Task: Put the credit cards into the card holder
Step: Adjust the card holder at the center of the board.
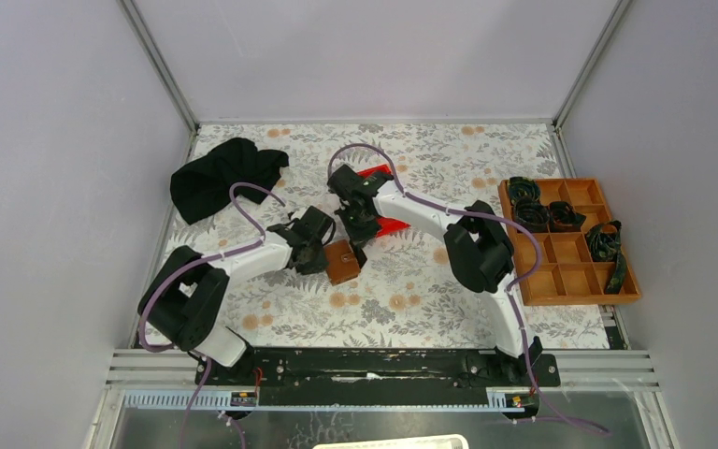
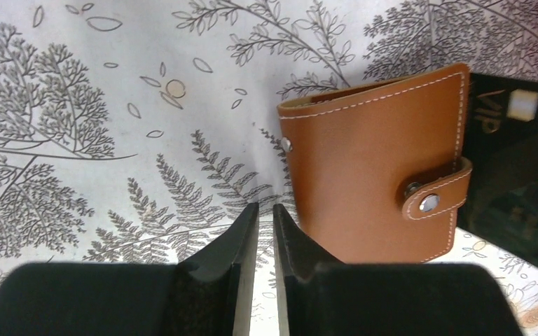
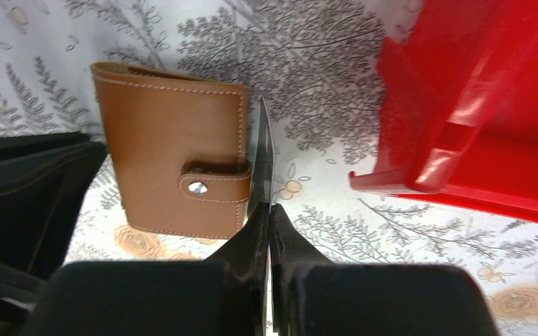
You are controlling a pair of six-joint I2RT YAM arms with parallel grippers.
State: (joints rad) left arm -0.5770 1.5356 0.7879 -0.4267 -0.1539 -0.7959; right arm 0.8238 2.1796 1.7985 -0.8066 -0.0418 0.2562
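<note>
The brown leather card holder (image 1: 341, 264) lies folded on the patterned cloth with its tab clasp unsnapped; the same card holder (image 3: 175, 161) sits left of centre in the right wrist view. My right gripper (image 3: 267, 210) is shut on a thin credit card (image 3: 264, 150), held edge-on along the clasp side. From the left wrist that credit card (image 2: 515, 175) looks dark, with "VIP" printed on it. My left gripper (image 2: 265, 206) hovers just left of the card holder (image 2: 375, 175). Its jaws stand a narrow slit apart with nothing between them. No other cards show.
A red plastic bin (image 3: 476, 105) stands just right of and behind my right gripper. A black cloth (image 1: 224, 176) lies at the back left. An orange-brown compartment tray (image 1: 580, 297) with dark items sits at the right edge.
</note>
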